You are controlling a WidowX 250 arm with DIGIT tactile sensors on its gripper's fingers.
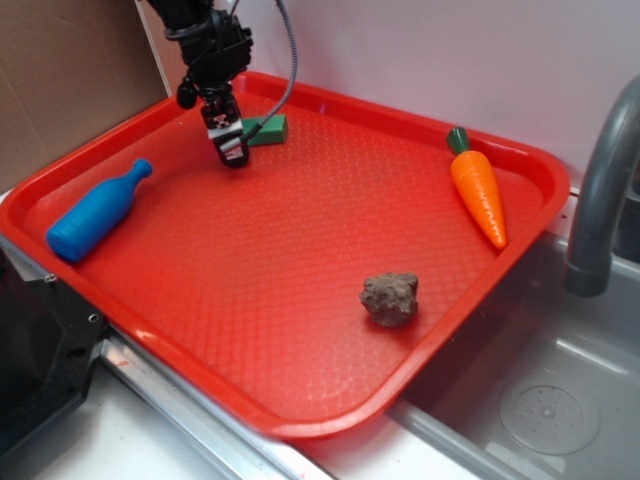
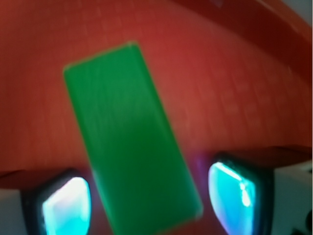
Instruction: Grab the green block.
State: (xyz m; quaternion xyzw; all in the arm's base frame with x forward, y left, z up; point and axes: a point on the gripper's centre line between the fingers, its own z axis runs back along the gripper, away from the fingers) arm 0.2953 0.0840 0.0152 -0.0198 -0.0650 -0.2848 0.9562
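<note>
We see a glossy red plastic tray [image 1: 330, 190] with a fine pebbled texture, a matte green block [image 2: 129, 142], a smooth blue plastic bottle [image 1: 95, 212], a shiny orange carrot [image 1: 480, 195], a rough brown rock [image 1: 390, 298], and a dull grey metal sink [image 1: 560, 400].

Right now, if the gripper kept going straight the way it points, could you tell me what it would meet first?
Most likely the green block. In the wrist view it lies between the open fingers of the gripper, extending ahead of them on the red tray. Depth is unclear, though.
</note>
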